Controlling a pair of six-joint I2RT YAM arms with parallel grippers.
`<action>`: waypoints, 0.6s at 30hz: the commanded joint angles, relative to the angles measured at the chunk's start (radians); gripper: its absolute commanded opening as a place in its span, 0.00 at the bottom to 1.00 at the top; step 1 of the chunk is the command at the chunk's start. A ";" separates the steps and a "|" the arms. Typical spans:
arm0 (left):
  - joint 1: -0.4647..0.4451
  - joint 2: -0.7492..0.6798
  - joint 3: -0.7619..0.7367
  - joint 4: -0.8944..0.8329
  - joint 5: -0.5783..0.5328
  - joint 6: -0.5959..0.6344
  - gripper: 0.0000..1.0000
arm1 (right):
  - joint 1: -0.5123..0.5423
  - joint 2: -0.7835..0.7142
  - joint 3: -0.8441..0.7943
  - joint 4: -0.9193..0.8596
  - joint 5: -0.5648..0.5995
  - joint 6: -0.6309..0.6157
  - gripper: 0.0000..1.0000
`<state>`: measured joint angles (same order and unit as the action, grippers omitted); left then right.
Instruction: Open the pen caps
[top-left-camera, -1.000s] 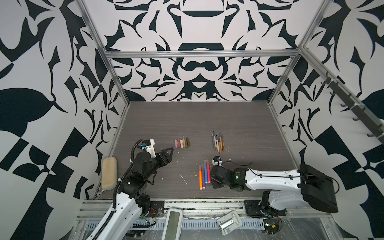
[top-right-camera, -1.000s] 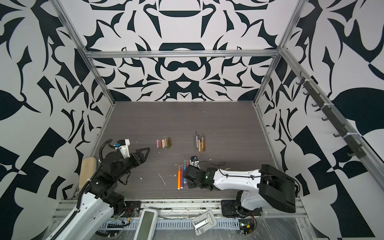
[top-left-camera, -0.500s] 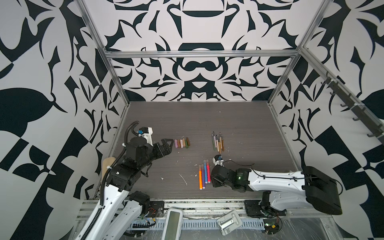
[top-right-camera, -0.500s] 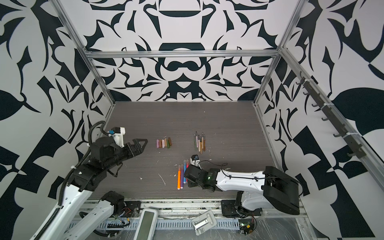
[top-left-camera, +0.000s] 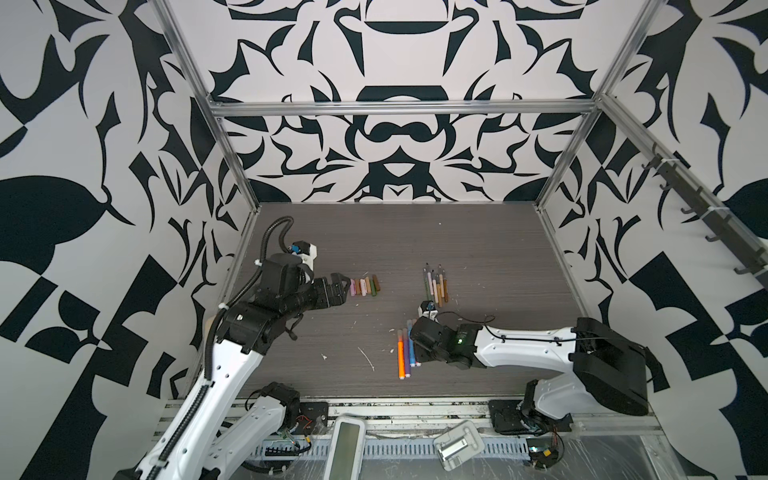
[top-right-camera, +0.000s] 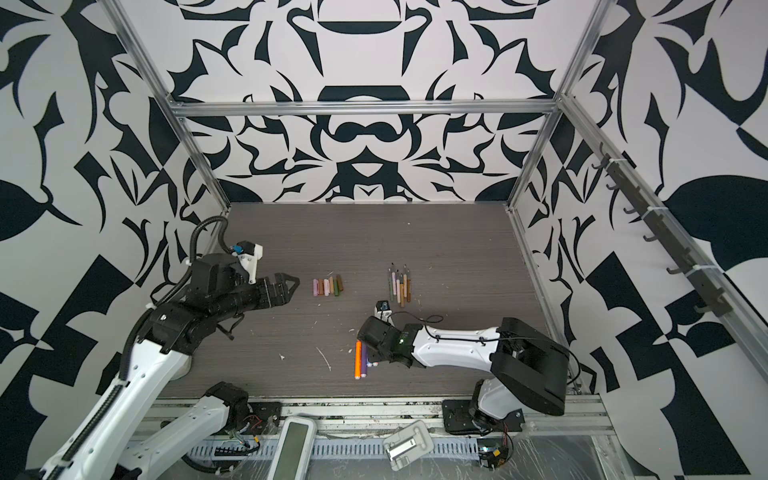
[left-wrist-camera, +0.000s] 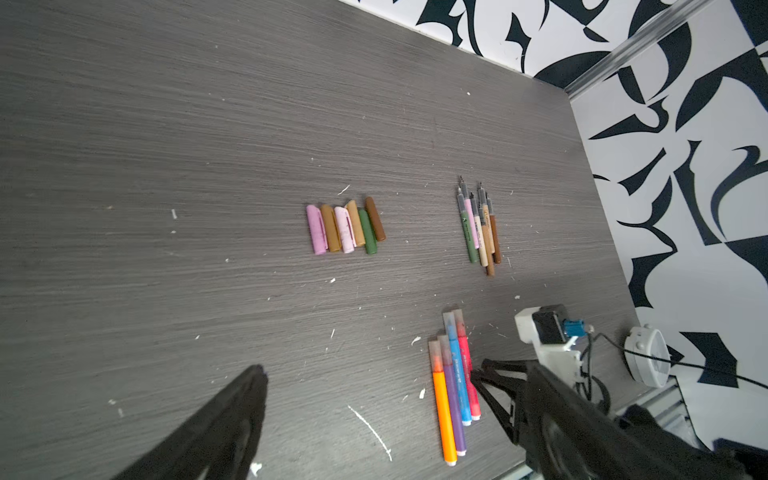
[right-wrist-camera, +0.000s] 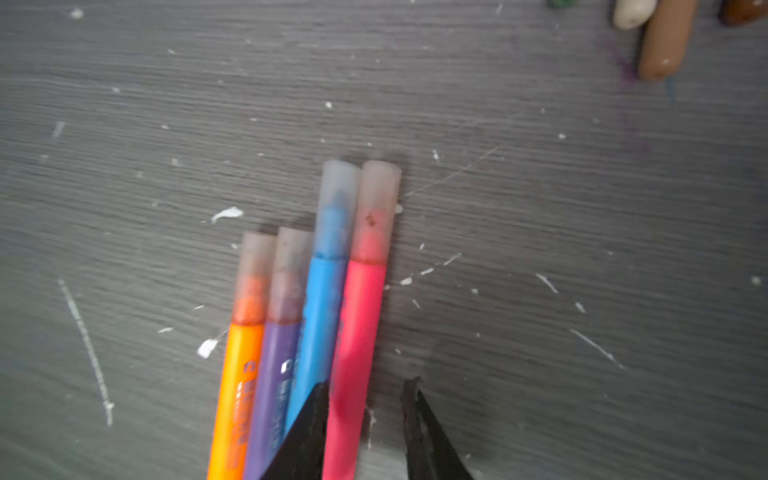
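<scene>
Several loose pen caps (top-left-camera: 365, 286) (top-right-camera: 328, 286) (left-wrist-camera: 345, 228), pink, brown, tan and olive, lie in a row at mid-table. To their right lies a bunch of uncapped pens (top-left-camera: 435, 284) (left-wrist-camera: 480, 228). Nearer the front lie capped orange, purple, blue and pink pens (top-left-camera: 405, 353) (top-right-camera: 362, 357) (left-wrist-camera: 453, 386). My right gripper (right-wrist-camera: 366, 384) is low over them, its jaws open and straddling the pink pen (right-wrist-camera: 357, 332); one finger touches it and the other stands apart. My left gripper (top-left-camera: 344, 287) (left-wrist-camera: 386, 370) hovers wide open and empty, just left of the caps.
White flecks and scratches dot the dark wood-grain table (top-left-camera: 478, 257). Patterned walls close in three sides. A small white round device (left-wrist-camera: 648, 357) sits by the right arm's cable. Two white devices (top-left-camera: 348, 444) (top-left-camera: 457, 444) lie on the front rail.
My left arm has risen, reaching toward the row of caps with the gripper open. My right gripper has stayed over the capped pens.
</scene>
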<state>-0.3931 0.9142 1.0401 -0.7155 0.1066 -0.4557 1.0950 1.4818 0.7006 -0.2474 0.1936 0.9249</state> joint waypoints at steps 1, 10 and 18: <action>-0.002 0.088 0.101 0.083 0.086 0.037 0.98 | -0.012 0.007 0.027 -0.025 -0.041 -0.008 0.33; -0.001 0.178 0.139 0.103 0.085 0.044 0.90 | -0.030 0.012 0.024 -0.050 -0.039 0.028 0.28; -0.002 0.098 0.028 0.094 0.111 -0.049 0.87 | -0.023 0.060 0.095 -0.199 0.013 0.133 0.27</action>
<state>-0.3931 1.0481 1.0943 -0.6117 0.1986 -0.4644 1.0683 1.5242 0.7551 -0.3630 0.1703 1.0000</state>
